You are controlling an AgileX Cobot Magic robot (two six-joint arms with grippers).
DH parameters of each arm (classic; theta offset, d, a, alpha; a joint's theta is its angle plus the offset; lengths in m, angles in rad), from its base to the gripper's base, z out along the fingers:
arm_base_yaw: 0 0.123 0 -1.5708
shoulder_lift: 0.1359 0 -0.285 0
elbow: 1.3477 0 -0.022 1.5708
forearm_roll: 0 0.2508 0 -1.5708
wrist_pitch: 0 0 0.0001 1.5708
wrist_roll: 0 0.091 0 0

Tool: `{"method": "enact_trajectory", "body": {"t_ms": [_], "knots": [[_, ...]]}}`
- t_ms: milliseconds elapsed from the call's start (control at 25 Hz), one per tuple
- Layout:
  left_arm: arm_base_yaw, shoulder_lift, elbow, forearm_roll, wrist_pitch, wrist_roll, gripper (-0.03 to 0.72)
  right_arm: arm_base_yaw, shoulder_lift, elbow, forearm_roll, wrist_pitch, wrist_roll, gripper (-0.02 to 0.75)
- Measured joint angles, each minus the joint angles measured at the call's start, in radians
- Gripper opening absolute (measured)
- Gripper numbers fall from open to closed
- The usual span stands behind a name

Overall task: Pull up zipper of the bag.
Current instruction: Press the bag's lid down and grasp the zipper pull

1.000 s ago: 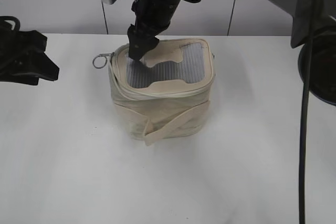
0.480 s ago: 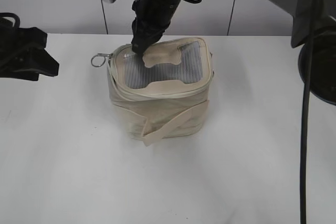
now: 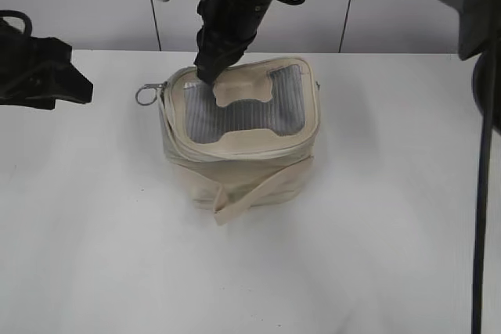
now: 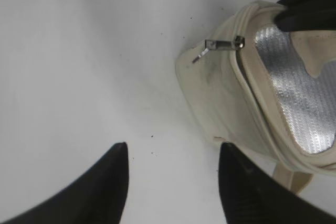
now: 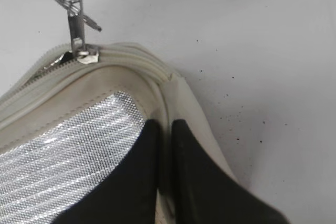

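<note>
A small boxy cream fabric bag (image 3: 239,134) with a grey mesh top panel sits on the white table (image 3: 94,232), a little back of the middle, with its wide cream strap (image 3: 262,189) slanting across the front face. The thin cream zipper track (image 5: 126,56) runs around the lid rim. A small silver slider (image 4: 224,44) sits at the bag's back left corner, and its ring pull (image 3: 146,95) sticks out over the table to the left (the right wrist view shows the same slider (image 5: 84,53) with the pull standing up from it).

The right gripper (image 3: 210,68), black and slim-fingered, comes down from above onto the back left part of the lid, beside the cream H-shaped patch (image 3: 244,91). From its own camera, the two fingertips (image 5: 134,182) are nearly together, with only a narrow slit between them, pressed against the lid at the edge of the mesh. Whether they pinch any fabric I cannot tell.

The left gripper (image 3: 43,76) hangs off at the left edge, well apart from the bag. Its wrist view shows the two dark fingers (image 4: 100,187) spread wide over bare table, holding nothing.
</note>
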Motion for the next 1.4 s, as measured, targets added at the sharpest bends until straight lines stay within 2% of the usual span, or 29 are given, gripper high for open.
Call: {"method": "enact_trajectory", "body": {"t_ms": [320,520,760,1040,1240,1400], "knots": [[0.000,0.113,0.000,-0.149,-0.018,0.265,0.460,0.001,-0.016,0.030,0.000,-0.013,-0.002,0.045],[0.000,0.123,-0.015,-0.189,-0.026,0.326,0.484,0.001,-0.016,0.031,-0.011,-0.013,-0.003,0.045],[0.000,0.216,-0.118,-0.243,0.053,0.407,0.485,0.001,-0.016,0.031,-0.011,-0.013,-0.004,0.043],[0.000,0.326,-0.228,-0.239,0.128,0.430,0.485,0.001,-0.016,0.031,-0.012,-0.013,-0.004,0.043],[0.000,0.378,-0.252,-0.210,0.145,0.432,0.480,0.001,-0.016,0.031,-0.012,-0.013,-0.005,0.042],[0.000,0.410,-0.252,-0.200,0.115,0.433,0.410,0.001,-0.016,0.031,-0.013,-0.013,-0.005,0.042]]}}
